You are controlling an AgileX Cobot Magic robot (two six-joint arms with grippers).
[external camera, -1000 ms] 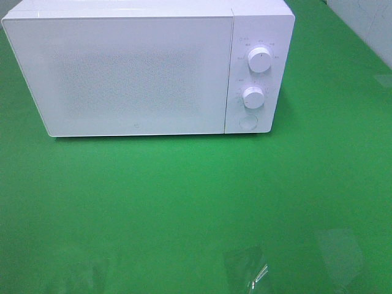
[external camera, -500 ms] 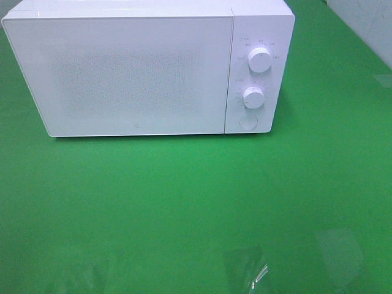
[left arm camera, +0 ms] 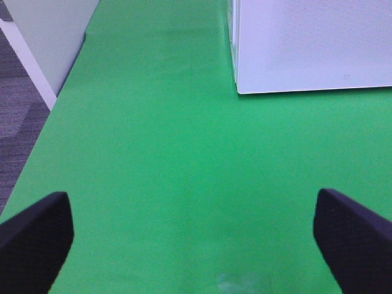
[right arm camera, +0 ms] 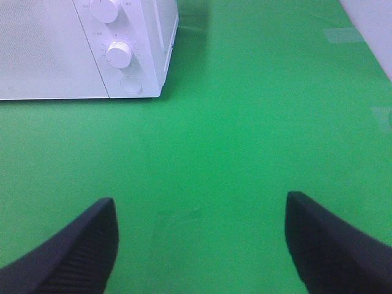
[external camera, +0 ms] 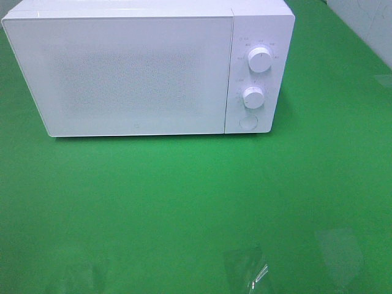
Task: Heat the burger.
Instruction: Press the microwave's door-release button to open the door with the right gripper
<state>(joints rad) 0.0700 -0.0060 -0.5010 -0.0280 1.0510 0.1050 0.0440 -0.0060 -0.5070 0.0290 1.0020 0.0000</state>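
My left gripper (left arm camera: 195, 239) and right gripper (right arm camera: 199, 245) both hang open and empty. I see no burger; perhaps it's inside the shut microwave (external camera: 122, 73) ahead. I'd approach the lower knob (right arm camera: 119, 54) squarely with the right gripper.

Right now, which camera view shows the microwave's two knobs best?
The exterior high view: the upper knob and the lower knob both face it, whole. The right wrist view shows the lower one whole but cuts the upper at the edge. The left wrist view shows only a corner of the microwave.
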